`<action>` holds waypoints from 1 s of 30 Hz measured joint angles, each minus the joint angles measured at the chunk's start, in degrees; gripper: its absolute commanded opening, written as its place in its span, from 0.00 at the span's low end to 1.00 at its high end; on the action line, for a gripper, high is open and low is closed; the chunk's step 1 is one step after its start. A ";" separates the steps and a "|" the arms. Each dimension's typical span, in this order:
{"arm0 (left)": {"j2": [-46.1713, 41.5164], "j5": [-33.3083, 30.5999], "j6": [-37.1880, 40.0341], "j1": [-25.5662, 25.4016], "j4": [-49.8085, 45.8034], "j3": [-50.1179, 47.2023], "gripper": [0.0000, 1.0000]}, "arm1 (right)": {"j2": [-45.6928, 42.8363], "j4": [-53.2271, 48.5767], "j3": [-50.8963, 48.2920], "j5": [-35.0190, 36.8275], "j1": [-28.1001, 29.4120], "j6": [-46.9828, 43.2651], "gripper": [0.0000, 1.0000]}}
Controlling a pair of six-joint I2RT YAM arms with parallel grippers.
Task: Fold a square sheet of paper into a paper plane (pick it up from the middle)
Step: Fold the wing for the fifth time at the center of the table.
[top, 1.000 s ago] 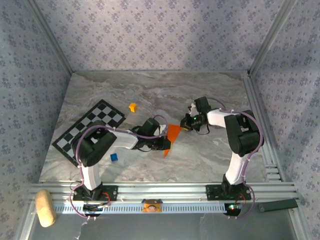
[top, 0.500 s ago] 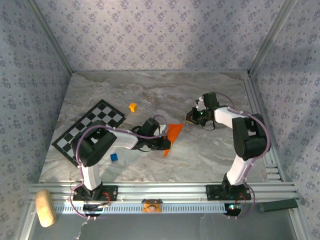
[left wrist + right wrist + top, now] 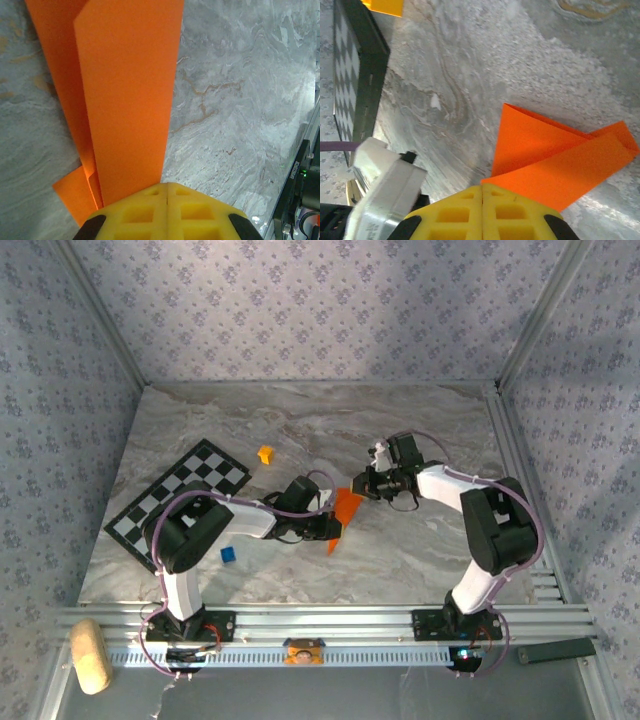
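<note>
Checkered board [image 3: 180,502]: laid flat on the marble table [image 3: 420,560], left side.
Yellow-orange cube [image 3: 265,454]: set just beyond its far corner.
Blue cube [image 3: 228,554]: placed beside its near edge.

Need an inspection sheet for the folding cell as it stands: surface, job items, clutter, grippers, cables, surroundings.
Surface: grey marbled tabletop, no spills seen.
Job's things: folded bright orange paper mid-table, layered flaps, not yet a dart.
Clutter: black-and-white checkered board at left; small yellow-orange cube beside its far corner; small blue cube next to the left arm.
Grippers: left gripper shut, tips at the paper's edge; right gripper shut, tips at a folded strip.
Cables: purple cables looped along both arms, off the paper.
Surroundings: patterned walls, aluminium rails, tan block off-table, near left.
</note>
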 measured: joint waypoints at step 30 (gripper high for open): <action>-2.89 -4.79 -2.56 -1.79 -6.73 7.48 0.03 | 7.41 -0.98 -0.48 0.68 -1.95 -0.39 0.02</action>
